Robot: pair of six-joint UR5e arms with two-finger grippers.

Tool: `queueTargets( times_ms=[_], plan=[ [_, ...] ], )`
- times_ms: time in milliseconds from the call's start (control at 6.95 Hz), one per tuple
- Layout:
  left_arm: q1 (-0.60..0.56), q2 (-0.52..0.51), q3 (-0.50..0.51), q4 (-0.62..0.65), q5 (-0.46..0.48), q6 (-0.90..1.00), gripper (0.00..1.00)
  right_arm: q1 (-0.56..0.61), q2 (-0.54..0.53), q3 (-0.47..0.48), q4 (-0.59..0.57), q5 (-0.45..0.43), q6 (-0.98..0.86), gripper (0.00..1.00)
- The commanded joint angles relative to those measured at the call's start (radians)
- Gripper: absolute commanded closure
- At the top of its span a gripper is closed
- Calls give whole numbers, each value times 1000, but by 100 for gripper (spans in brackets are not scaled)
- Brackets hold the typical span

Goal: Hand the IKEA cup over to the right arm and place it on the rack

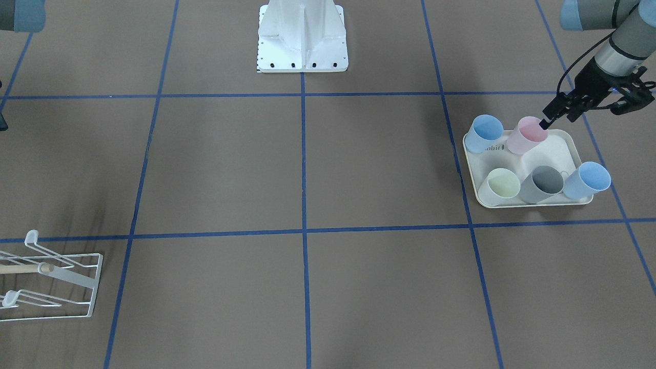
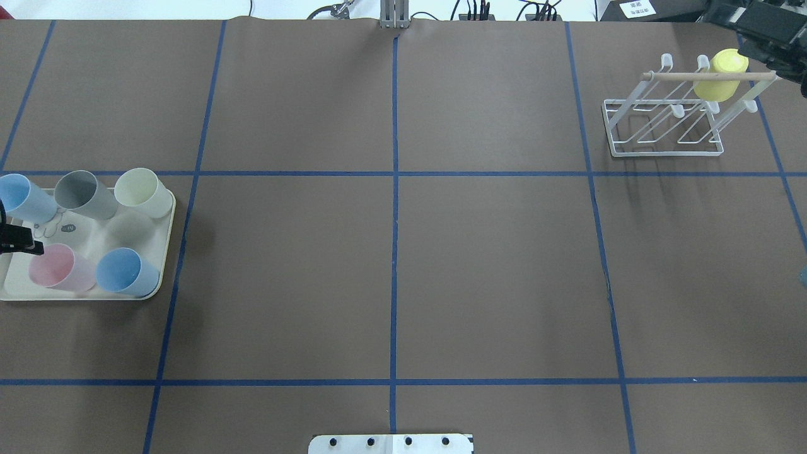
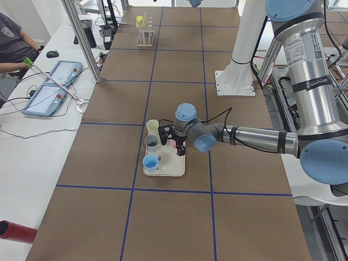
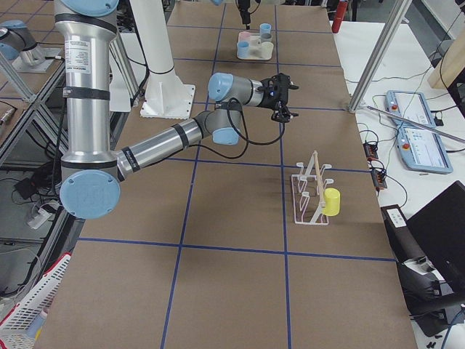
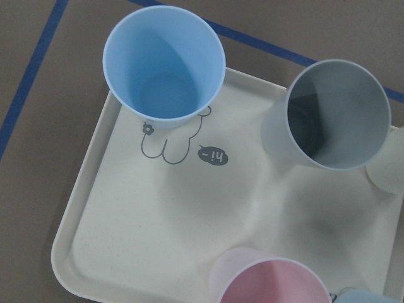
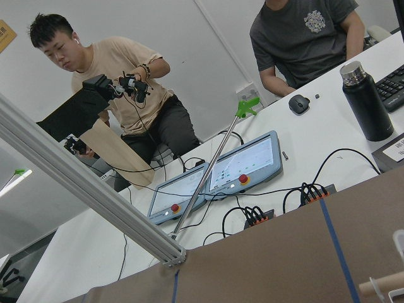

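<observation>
Overhead exterior: tray [image 2: 94, 230] at 9 o'clock carries five cups; rack [image 2: 666, 153] at 1 o'clock holds a yellow cup [image 2: 719, 79]. Left gripper [image 1: 557, 122], jaws parted and empty, hovers at the pink cup [image 1: 525, 137] rim. Right gripper [image 4: 281, 109]: cannot tell.

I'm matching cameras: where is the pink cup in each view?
Front-facing: pink cup upper right, on the tray.
Overhead: cup lower left, on tray.
Exterior left: cup centre, small.
Exterior right: cup top centre, far off.
Left wrist: cup bottom edge, cut off.
Right wrist: not in it.
Shared landmark: the cream tray.
</observation>
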Motion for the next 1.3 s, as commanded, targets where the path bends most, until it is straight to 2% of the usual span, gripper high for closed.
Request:
queueTargets(
  times_ms=[0, 144, 288, 432, 576, 719, 1007, 1151],
  plan=[
    [45, -12, 32, 1, 1, 0, 6, -2, 1, -3, 0, 0, 0, 0],
    [53, -12, 35, 1, 2, 1, 15, -2, 1, -3, 0, 0, 0, 0],
    [66, -12, 35, 1, 2, 3, 31, -2, 3, -3, 0, 0, 0, 0],
    [77, -12, 35, 1, 2, 4, 54, -2, 3, -3, 0, -1, 0, 0],
    [77, -12, 35, 1, 2, 9, 88, -1, 3, -3, 0, -1, 0, 0],
    [77, -12, 36, 1, 2, 9, 100, -2, 6, -3, 0, -1, 0, 0],
    [57, 14, 18, 3, -9, 9, 100, -2, 10, -3, -1, -1, 0, 0],
    [10, 38, 12, 4, -10, 15, 100, -2, 10, -3, -1, -1, 0, 0]
  ],
)
